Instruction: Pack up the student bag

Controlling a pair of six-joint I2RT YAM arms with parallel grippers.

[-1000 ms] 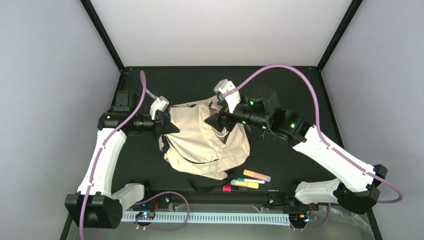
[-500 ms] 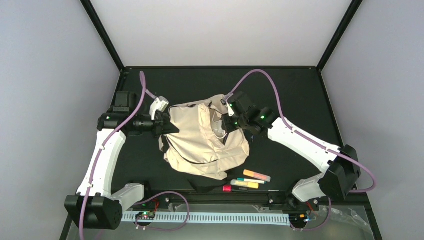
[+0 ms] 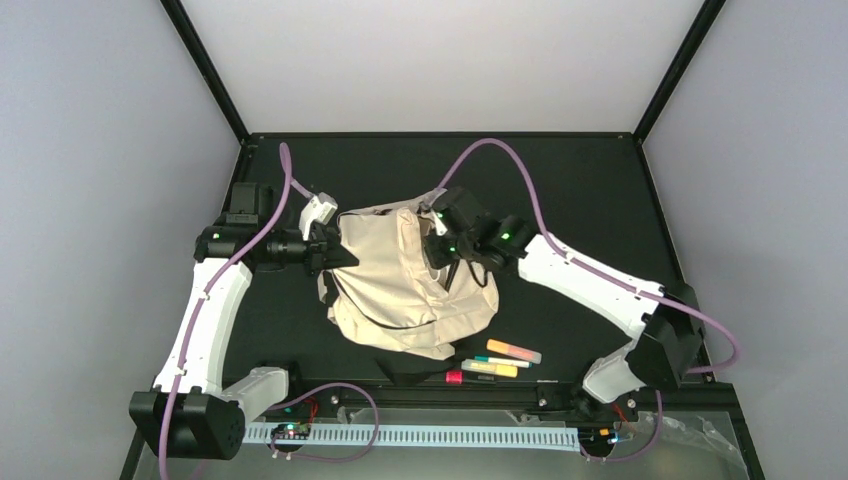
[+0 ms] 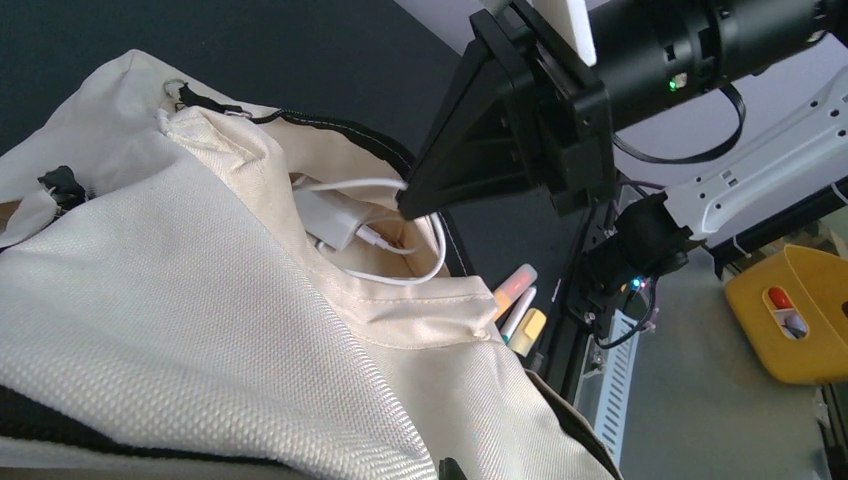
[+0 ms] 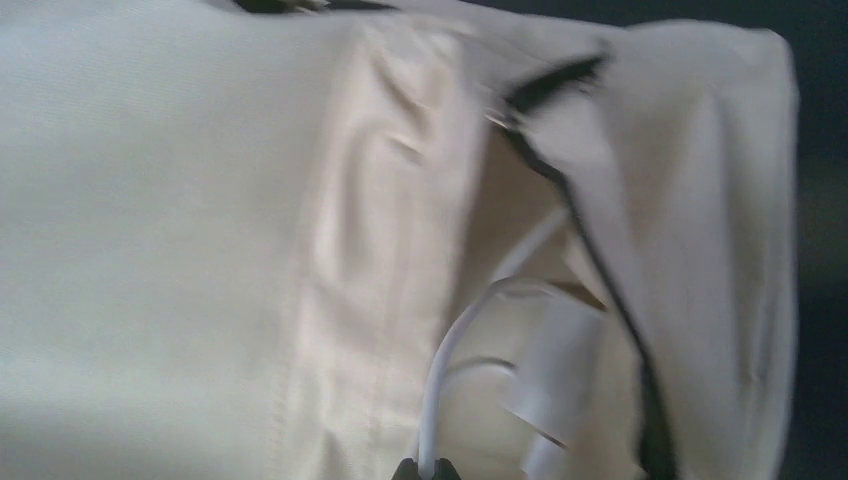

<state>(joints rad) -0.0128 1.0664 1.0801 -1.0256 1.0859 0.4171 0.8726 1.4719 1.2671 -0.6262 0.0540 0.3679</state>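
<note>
1. Top view: the student bag (image 3: 400, 290) lay slumped on the black table (image 3: 580, 180) between the two arms. The left gripper (image 3: 340, 257) was clamped on the bag's left edge. The right gripper (image 3: 437, 260) pointed down into the bag's open top. Some markers (image 3: 500, 358) lay just beside the bag's near corner.
2. Left wrist view: bag fabric filled the foreground. The right gripper (image 4: 408, 208) was closed to a point, its tip touching the white cable (image 4: 420, 275) inside the bag's opening, next to a white charger (image 4: 325, 222).
3. Right wrist view: blurred. The cable (image 5: 440, 370) looped down inside the bag and ran into the pinched fingertips (image 5: 410, 468). The dark zipper (image 5: 620, 330) edged the opening.
</note>
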